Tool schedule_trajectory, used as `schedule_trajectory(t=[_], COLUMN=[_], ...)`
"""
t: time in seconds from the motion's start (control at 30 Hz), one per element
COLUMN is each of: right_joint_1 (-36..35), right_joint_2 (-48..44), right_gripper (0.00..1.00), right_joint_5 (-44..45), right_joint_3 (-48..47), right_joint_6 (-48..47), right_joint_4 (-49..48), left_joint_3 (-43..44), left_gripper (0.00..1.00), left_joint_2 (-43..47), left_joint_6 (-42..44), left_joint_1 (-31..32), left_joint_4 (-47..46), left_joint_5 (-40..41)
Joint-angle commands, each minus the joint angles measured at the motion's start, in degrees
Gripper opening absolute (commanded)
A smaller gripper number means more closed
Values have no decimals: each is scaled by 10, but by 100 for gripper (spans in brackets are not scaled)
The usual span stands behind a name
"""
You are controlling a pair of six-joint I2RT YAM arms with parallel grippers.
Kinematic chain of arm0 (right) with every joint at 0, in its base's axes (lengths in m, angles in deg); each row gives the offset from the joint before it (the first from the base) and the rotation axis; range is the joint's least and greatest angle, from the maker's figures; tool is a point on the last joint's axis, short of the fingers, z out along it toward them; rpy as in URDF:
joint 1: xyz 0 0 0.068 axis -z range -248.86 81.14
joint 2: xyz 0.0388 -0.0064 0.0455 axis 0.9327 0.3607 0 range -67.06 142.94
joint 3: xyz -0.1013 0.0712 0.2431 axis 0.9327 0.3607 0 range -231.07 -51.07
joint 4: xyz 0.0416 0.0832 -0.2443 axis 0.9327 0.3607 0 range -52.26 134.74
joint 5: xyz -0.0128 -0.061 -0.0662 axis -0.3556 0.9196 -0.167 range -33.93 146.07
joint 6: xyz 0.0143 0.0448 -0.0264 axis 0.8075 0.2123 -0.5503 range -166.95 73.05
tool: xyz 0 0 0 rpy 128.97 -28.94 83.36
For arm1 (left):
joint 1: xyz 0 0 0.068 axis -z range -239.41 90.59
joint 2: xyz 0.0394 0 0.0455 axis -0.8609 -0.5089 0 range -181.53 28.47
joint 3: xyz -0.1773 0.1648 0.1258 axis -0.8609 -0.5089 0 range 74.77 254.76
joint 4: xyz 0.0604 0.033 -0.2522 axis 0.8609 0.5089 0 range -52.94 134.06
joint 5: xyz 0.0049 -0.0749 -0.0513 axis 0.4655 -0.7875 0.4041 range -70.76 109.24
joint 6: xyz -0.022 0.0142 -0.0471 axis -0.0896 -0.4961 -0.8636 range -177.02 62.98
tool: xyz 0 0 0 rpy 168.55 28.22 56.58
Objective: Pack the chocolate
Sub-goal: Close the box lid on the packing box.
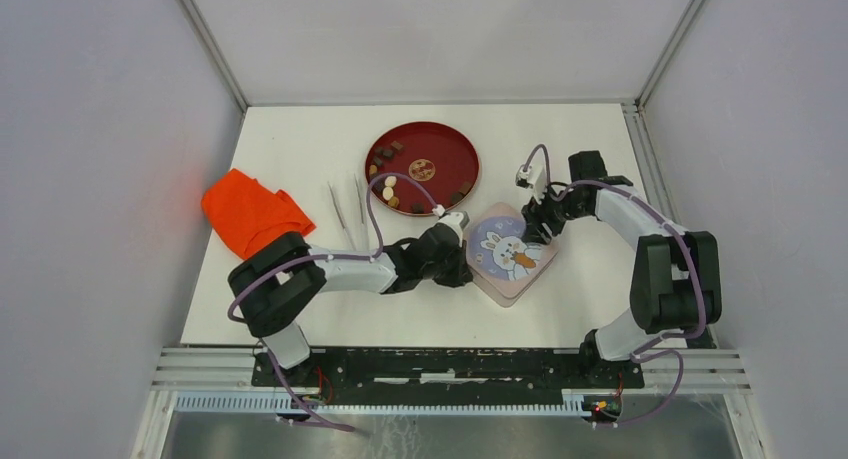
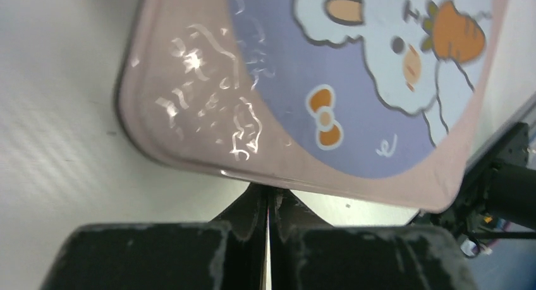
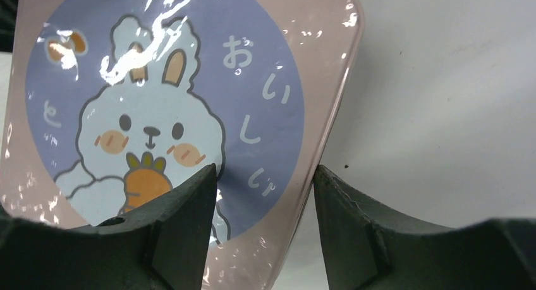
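Left hand (image 2: 268,195): the fingers are pressed together with no gap, their tips right at the near edge of the box. I cannot tell if a thin lip of the lid is pinched between them. It probably serves as the anchor, so it should hold firm and low and not drag.

Box (image 1: 510,254): rigid, glossy and pink, with a rabbit and carrot printed on a lavender circle. It lies on the tabletop (image 1: 290,139) between the two hands. The step in hand looks like getting it gripped and opened, since nothing is inside it that I can see.

Right hand (image 3: 265,173): the fingers are apart at a middling width and straddle the box's side edge, one over the print and one over bare tabletop. It should bite only the edge, square on. The lid looks slippery, and a skewed pinch could slide off. The pull should go gently away from the left hand.

Tweezers (image 1: 347,205): two metal pairs lie beside the left arm, untouched. They are likely wanted once the box is open.

Orange cloth (image 1: 252,215): crumpled at the left, well apart from the work.

Red plate (image 1: 450,151): just beyond the box, near enough for a short carry.

Chocolate (image 1: 390,187): small dark, brown and cream pieces scattered around the plate's inner rim, none packed yet.
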Motion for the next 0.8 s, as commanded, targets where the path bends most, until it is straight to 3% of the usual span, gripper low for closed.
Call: schedule_trajectory(t=[0.0,0.13,0.3,0.37,0.43,0.5,0.63,0.7,0.77], right_joint_1=[-14,-13,-7,-7,-7,-7,-9,-19,-38], right_joint_2=[-41,-58,-74,-86,-99,-111,-102,-91,-80], right_gripper=[63,71,80,80,80,79,76,70,57], right_joint_5=[-57,-42,-16,-9,-16,2,-29,-49,-51], right_joint_3=[46,42,-18,-40,-58,-64,-78,-78,-70], right_joint_6=[95,111,90,68,24,14,-35,-52,-67], right_joint_4=[16,-7,0,3,14,-3,18,35,48], left_joint_3=[39,13,-60,-75,-78,-69,-34,-24,-23], left_gripper=[2,5,9,23,46,61,72,75,82], left_joint_2=[4,47,162,209,243,254,233,222,220], left_joint_6=[51,61,37,23,4,-15,-56,-78,-101], left_joint_1=[-54,-56,-55,-55,-55,-56,-56,-56,-56], left_joint_4=[-67,-60,-27,-1,21,41,77,84,90], left_joint_5=[6,-28,-30,-13,-7,-16,-34,-33,-13])
